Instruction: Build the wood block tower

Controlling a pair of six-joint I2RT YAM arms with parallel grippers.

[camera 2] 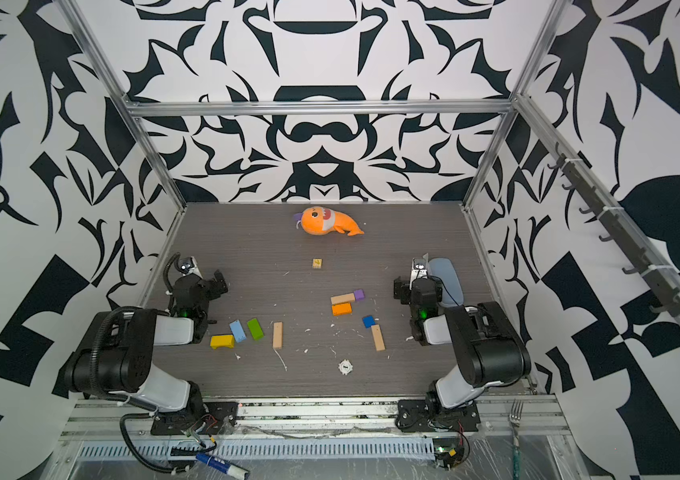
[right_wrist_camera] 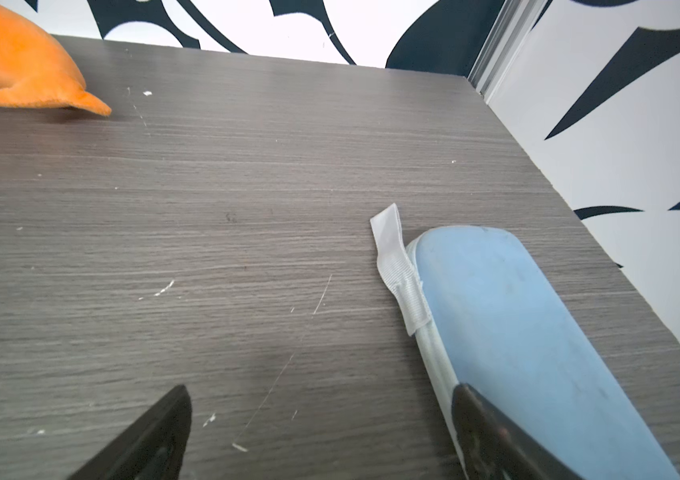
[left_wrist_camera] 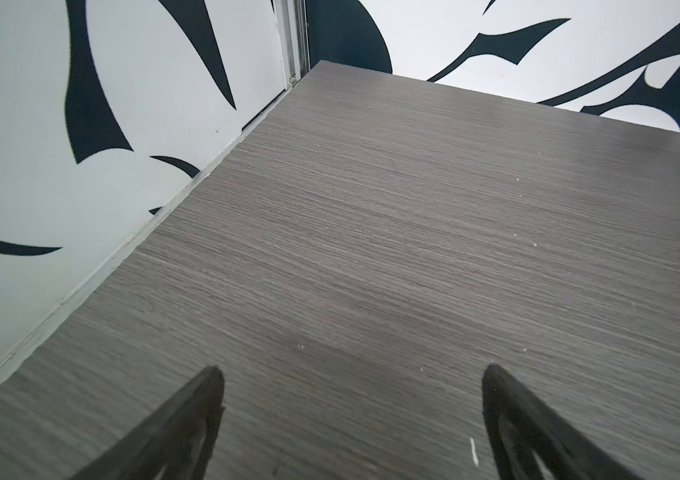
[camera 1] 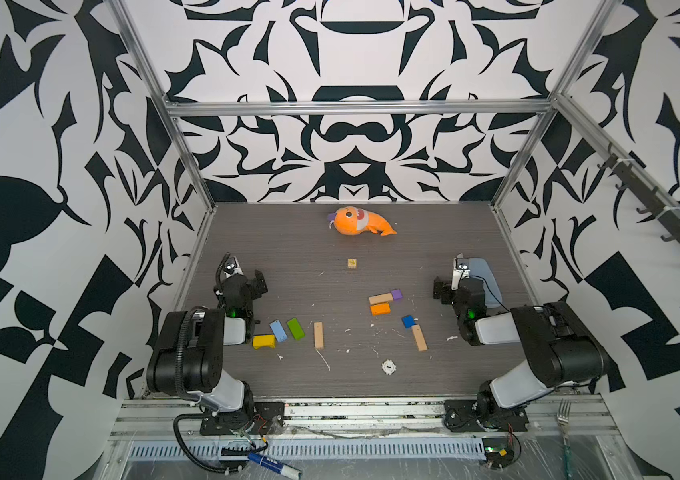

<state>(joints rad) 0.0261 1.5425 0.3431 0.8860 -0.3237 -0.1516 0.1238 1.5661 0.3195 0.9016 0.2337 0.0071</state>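
Note:
No tower stands; the wood blocks lie loose on the grey table in both top views. At front left are a yellow brick [camera 1: 264,341], a light-blue brick [camera 1: 278,331], a green brick [camera 1: 295,328] and a tan bar [camera 1: 318,335]. Right of the middle lie a tan bar [camera 1: 380,298] touching a purple cube [camera 1: 396,294], an orange brick [camera 1: 380,308], a blue cube [camera 1: 408,321] and another tan bar [camera 1: 419,337]. My left gripper [left_wrist_camera: 352,370] is open and empty over bare table at the left. My right gripper [right_wrist_camera: 321,388] is open and empty at the right.
An orange plush fish [camera 1: 359,222] lies at the back, with a small printed cube [camera 1: 352,263] in front of it. A light-blue case [right_wrist_camera: 512,332] lies beside my right gripper along the right wall. A white round piece [camera 1: 389,367] sits near the front. Patterned walls enclose three sides.

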